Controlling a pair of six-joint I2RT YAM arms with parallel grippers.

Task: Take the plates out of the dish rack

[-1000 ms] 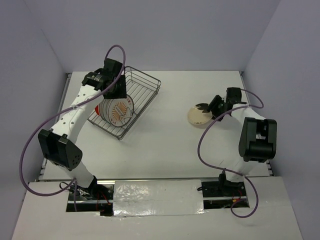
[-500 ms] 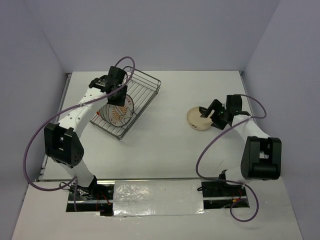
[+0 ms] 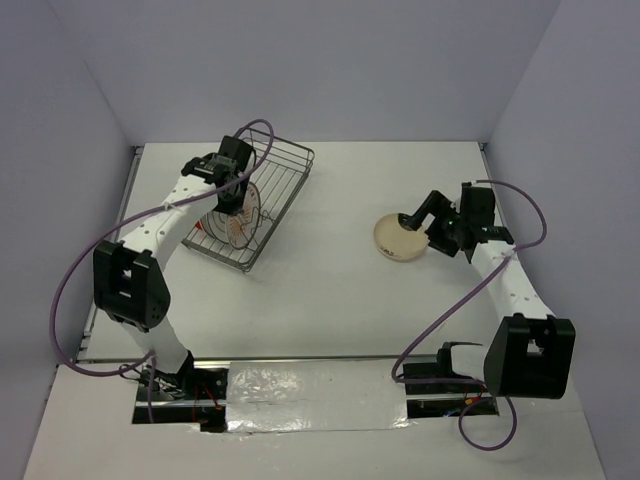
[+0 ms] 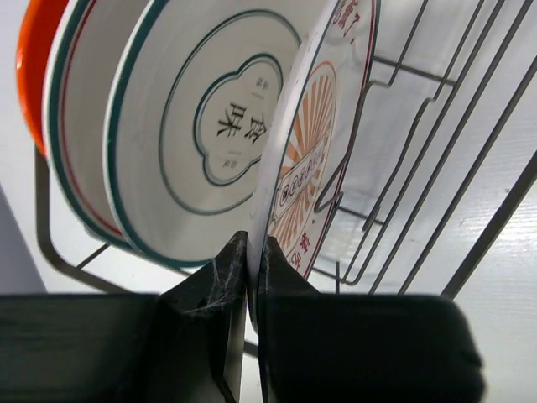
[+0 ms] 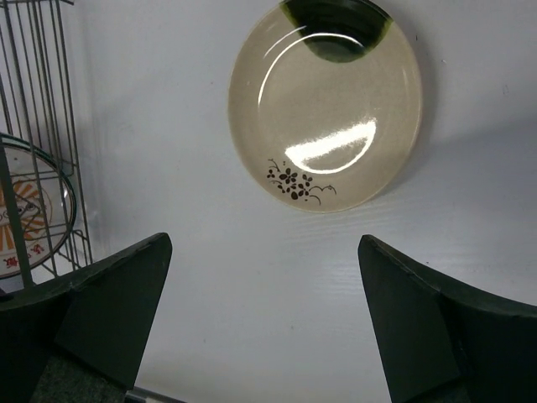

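The dish rack [image 3: 284,176] stands at the back left, with several plates upright in it. In the left wrist view my left gripper [image 4: 253,252] is shut on the lower rim of a white plate with a red and orange pattern [image 4: 323,126]. Behind that plate stand a teal patterned plate [image 4: 193,134], a white red-rimmed one [image 4: 74,126] and an orange one [image 4: 33,67]. A cream plate [image 5: 327,105] lies flat on the table. My right gripper [image 5: 264,241] is open just short of it and holds nothing.
The rack's wire side [image 4: 436,109] runs close along the right of the held plate. The rack's end [image 5: 42,126] shows at the left in the right wrist view. Grey walls close the table in at the back and both sides.
My left gripper has closed on the red-patterned plate's rim, and the rack has turned a little. My right gripper has let go of the cream plate, opened wide and drawn back.
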